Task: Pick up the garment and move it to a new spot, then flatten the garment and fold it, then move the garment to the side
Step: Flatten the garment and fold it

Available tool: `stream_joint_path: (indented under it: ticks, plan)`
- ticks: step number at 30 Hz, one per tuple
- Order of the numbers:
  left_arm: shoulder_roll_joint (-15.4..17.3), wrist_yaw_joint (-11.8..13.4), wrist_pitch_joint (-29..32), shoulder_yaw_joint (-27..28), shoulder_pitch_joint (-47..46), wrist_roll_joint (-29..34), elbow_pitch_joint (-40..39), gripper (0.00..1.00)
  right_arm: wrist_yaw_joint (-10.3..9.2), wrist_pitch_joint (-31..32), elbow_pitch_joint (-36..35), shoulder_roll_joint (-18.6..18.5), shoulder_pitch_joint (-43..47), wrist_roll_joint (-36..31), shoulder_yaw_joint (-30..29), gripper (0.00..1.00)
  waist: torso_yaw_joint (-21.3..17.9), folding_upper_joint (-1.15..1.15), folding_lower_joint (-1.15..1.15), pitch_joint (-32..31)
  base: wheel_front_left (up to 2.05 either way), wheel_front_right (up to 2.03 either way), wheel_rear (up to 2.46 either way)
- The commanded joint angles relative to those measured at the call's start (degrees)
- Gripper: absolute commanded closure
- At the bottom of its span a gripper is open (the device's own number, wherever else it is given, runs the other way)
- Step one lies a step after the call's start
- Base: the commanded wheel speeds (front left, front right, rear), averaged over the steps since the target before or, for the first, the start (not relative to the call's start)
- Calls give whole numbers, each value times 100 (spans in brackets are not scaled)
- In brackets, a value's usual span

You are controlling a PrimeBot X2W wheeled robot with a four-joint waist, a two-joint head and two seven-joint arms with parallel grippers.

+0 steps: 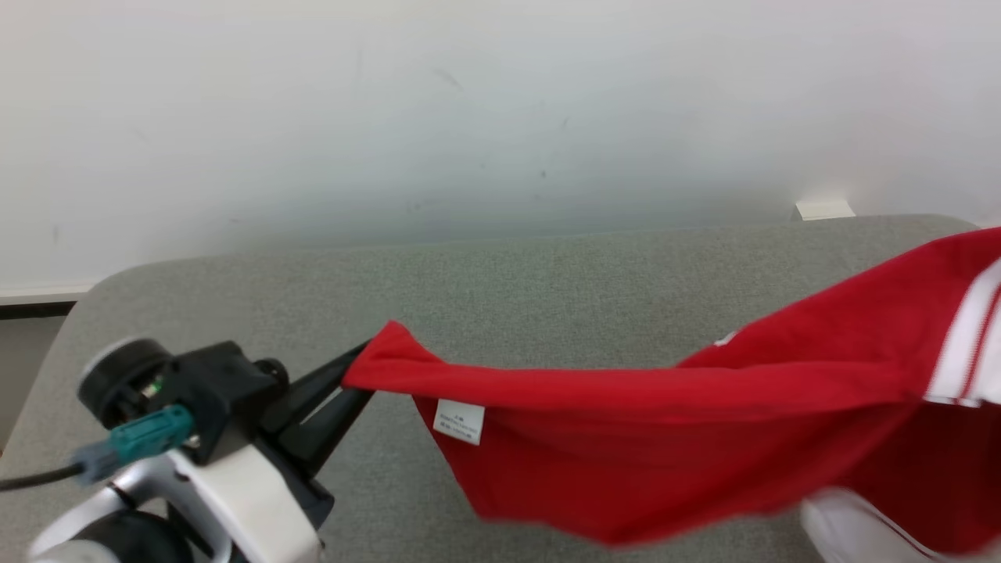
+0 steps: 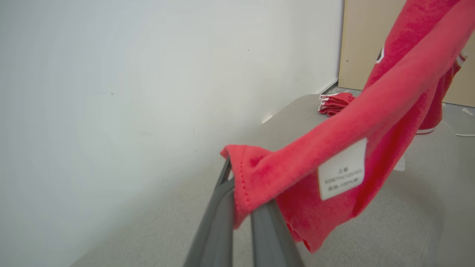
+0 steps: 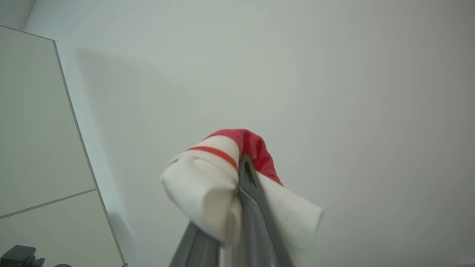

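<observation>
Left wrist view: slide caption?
Left pincer shut on a corner of the red garment, above the grey table.

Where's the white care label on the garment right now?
In the head view the care label hangs left of centre, just under the stretched top edge of the garment, near the corner pinched by the left gripper, over the table.

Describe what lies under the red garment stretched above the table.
Grey tabletop shows below the red garment where it sags. The patch behind the cloth is covered; anything there cannot be seen.
</observation>
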Motion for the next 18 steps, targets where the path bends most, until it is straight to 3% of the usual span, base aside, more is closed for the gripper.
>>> stream_joint_path:
  ticks: [1,5,9,14,18]
  plan:
    - [86,-2,155,55,-119,-78,-269,100,2,119,-156,64,-113,94,-149,100,6,0,0,5,0,0,0]
    - [280,21,769,161,-567,-331,-1069,100,2,624,-560,353,-496,333,-690,100,30,0,0,121,0,0,0]
    - [440,9,1255,154,-1287,-615,-1157,100,2,1247,-445,652,-1109,209,-1020,100,60,0,0,395,0,0,0]
    - [519,-7,1580,-73,-2336,-856,-296,100,2,2050,311,917,-2268,-202,-919,100,147,0,0,1005,0,0,0]
    - [491,-13,1422,-174,-3317,-681,799,100,2,2222,1621,971,-3444,-436,-802,100,214,0,0,1586,0,0,0]
